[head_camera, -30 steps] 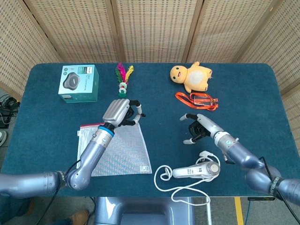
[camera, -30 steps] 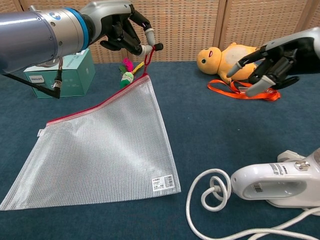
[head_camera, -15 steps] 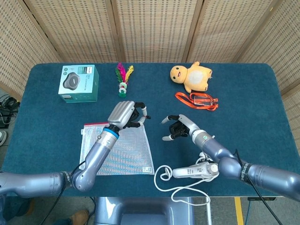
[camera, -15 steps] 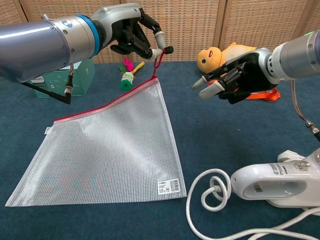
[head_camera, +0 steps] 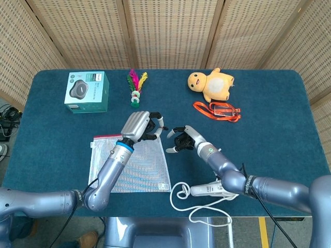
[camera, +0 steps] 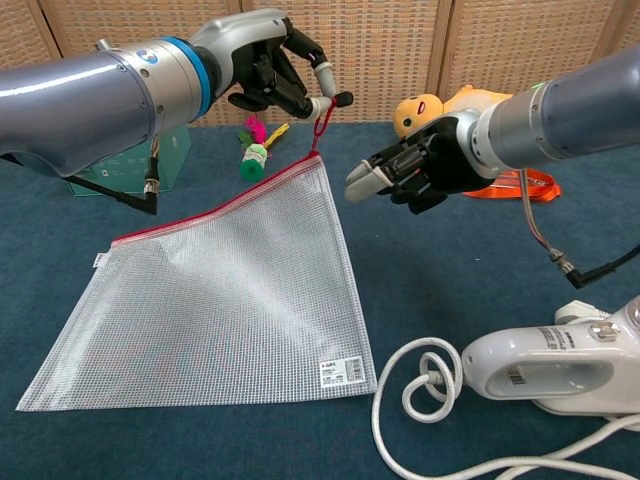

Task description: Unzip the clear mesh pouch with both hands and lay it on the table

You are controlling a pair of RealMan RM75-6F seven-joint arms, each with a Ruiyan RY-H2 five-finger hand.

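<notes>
The clear mesh pouch with a red zipper edge lies mostly flat on the blue table, its far right corner lifted. My left hand pinches the red zipper pull cord at that raised corner. In the head view the left hand sits above the pouch at its top right corner. My right hand hovers just right of the raised corner, fingers apart and holding nothing, a short gap from the mesh. The head view shows the right hand beside the left one.
A white handheld device with a looped white cord lies at the front right. A yellow plush and an orange lanyard are at the back right. A teal box and a feather shuttlecock stand at the back left.
My right hand has swung left across the table to just beside the pouch's raised corner. My left hand moved slightly right, still pinching the pull cord.
</notes>
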